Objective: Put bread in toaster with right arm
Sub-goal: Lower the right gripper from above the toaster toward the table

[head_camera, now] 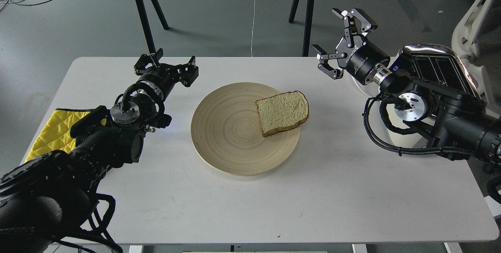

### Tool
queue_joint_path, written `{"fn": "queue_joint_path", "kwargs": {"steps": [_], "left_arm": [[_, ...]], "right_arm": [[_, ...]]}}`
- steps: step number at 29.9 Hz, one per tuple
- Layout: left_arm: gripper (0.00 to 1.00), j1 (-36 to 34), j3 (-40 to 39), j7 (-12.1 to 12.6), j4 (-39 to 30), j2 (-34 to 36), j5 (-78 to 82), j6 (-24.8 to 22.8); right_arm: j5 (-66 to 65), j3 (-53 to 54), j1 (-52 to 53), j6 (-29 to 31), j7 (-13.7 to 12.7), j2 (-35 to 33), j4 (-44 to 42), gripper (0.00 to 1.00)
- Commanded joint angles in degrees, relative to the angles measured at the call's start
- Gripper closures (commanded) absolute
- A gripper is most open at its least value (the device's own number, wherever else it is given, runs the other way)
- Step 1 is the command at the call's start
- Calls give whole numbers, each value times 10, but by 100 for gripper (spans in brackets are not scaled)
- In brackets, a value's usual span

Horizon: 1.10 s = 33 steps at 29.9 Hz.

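Fingers (327, 58) of our right gripper (341, 41) are spread wide apart, holding nothing, raised above the white bench (336, 190), right of the bread (282, 112). That slice lies flat on a round wooden plate (231, 127). Behind our right arm (430, 112) stands the toaster (438, 65), partly hidden. Our left gripper (166, 65) seems open too.

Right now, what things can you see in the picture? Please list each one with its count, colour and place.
bread: one, pale with brown crust, on the plate's right side
plate: one, light wood, table centre
toaster: one, chrome top, table's right edge, partly behind the right arm
cloth: one, yellow, table's left edge
table: one, white
left gripper: one, black, jaws open, left of the plate
right gripper: one, black, jaws open, empty, beyond the bread
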Motion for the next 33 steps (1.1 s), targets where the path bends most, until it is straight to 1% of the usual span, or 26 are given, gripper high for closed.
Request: {"fn": "queue_joint_path", "kwargs": {"steps": [1, 7, 13, 18, 23, 27, 31, 33], "left_arm": [[0, -2, 3, 0, 0, -1, -1, 23], [0, -5, 3, -1, -1, -6, 0, 27], [0, -5, 3, 0, -1, -6, 0, 27], [0, -5, 4, 0, -1, -6, 0, 27], [0, -5, 4, 0, -1, -5, 0, 27], [0, -5, 3, -1, -1, -5, 0, 27], [0, -6, 3, -1, -1, -6, 0, 27], [0, -6, 3, 0, -1, -6, 0, 27]], "right_arm": [[0, 2, -1, 0, 0, -4, 0, 0], [0, 3, 3, 0, 0, -4, 1, 0], [-3, 22, 34, 0, -1, -7, -3, 0], [-57, 21, 57, 0, -2, -32, -1, 0], [-103, 22, 61, -4, -3, -34, 5, 0], [-140, 17, 76, -57, -10, -47, 11, 0], [-222, 15, 81, -127, -26, -41, 11, 0], [-259, 15, 80, -153, -29, -38, 10, 0]]}}
